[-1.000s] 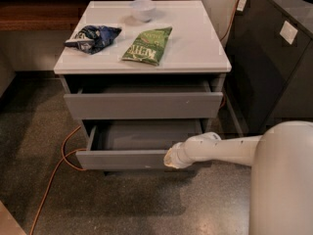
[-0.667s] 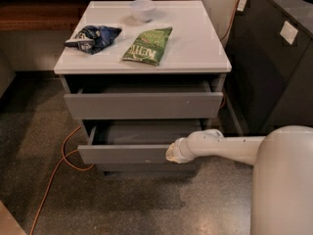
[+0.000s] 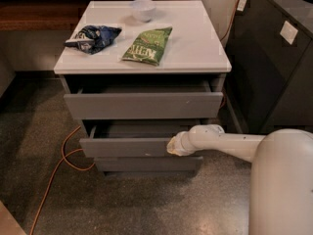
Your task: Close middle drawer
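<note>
The middle drawer point(image 3: 124, 146) is a plain grey tray with a flat handleless front. It sticks out a short way from the cabinet, below the taller top drawer front point(image 3: 142, 105) and above the grey bottom drawer point(image 3: 146, 164). My white arm reaches in from the right, and my gripper point(image 3: 172, 146) sits against the right part of the middle drawer's front panel.
The white cabinet top point(image 3: 195, 43) holds a blue snack bag point(image 3: 93, 35), a green chip bag point(image 3: 147, 45) and a small white bowl point(image 3: 143, 9). An orange cable point(image 3: 58, 165) lies on the floor at the left. A dark cabinet point(image 3: 274, 67) stands to the right.
The middle drawer has slid inward toward the cabinet, and my gripper has moved in with its front panel. Less of the tray now shows.
</note>
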{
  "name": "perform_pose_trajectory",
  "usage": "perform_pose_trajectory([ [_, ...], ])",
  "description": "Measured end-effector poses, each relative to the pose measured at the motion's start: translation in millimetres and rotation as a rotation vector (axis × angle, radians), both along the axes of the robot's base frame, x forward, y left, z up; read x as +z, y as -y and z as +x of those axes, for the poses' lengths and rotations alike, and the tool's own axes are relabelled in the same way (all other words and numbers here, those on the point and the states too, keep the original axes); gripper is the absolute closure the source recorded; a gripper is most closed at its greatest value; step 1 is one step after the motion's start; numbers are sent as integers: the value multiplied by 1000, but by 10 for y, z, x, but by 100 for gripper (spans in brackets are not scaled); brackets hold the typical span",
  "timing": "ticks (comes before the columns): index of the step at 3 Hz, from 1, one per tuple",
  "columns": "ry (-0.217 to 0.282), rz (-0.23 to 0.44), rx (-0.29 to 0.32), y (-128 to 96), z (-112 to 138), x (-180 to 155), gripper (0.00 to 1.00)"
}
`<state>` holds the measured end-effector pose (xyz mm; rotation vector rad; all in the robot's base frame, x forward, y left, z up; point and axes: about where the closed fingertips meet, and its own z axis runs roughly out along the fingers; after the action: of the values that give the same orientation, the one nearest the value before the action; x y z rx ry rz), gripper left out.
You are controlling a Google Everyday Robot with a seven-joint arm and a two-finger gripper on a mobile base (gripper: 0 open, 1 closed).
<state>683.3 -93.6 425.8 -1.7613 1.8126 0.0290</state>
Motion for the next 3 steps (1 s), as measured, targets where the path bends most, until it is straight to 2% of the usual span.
perform_pose_trajectory([
  [3,30,4,-45,175,346,23,100],
])
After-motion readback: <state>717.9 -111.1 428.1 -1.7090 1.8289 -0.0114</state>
